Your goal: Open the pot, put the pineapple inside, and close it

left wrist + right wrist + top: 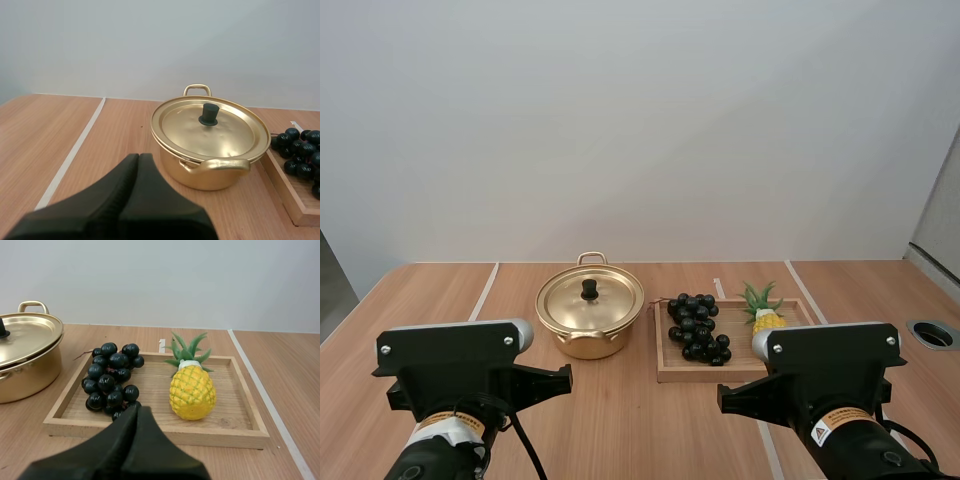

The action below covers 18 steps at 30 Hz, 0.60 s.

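The left gripper (138, 157) is clenched on nothing: its two black fingers lie pressed together as one dark wedge over the table (60, 130). Ahead of its tips and a little to their right, well apart from them, sits the gold pot (205, 175). The lid (210, 131) is on, with a black knob (209, 114) upright at its centre. One handle (220, 165) faces the gripper, the other is on the far side. The right gripper (137, 409) is likewise closed and empty, its tips meeting near the front rim of the tray (150, 432). The pineapple (192, 392) is in the tray, ahead of those tips and to their right, in the right half, with its green crown (187, 352) pointing away. It seems to lie rather than stand, though that is hard to judge. The grapes (112, 377) are ahead and to the left of the tips, in the tray's left half, near the pineapple but not touching it. Farther left of this gripper the pot stands just beside the tray. From above, the left arm (450, 350) and right arm (835, 350) sit at the near edge — pot and tray lie beyond them, and the right arm partly hides the pineapple.
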{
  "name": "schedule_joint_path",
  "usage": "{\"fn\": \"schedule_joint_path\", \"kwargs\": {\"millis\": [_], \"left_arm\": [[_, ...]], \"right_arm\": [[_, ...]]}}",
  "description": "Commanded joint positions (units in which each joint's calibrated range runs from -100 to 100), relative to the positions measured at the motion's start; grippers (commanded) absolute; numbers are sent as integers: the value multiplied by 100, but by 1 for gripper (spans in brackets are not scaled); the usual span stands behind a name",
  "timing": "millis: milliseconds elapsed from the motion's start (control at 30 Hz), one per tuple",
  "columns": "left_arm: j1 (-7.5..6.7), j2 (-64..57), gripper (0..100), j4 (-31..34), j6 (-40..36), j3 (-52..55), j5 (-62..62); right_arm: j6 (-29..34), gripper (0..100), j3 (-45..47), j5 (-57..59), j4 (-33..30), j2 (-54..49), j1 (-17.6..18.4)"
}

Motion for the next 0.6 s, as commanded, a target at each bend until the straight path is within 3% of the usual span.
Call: {"fn": "schedule_joint_path", "kwargs": {"millis": [0,333,433,500,567], "left_arm": [[13,-27,0,-47,-29,6,-52],[13,-27,0,-47,-29,6,-52],[13,-27,0,-47,-29,6,-52],[13,-27,0,-47,-29,6,-52],[13,-27,0,62,-29,6,-41]], "right_arm": [[49,0,0,-76,-24,-28,-19],[49,1,0,-60,-400,-28,-19],[49,25,0,-43,-607,-28,-19],[49,47,0,-43,-674,-28,-19],[49,76,0,-43,-677,-28,-19]]}}
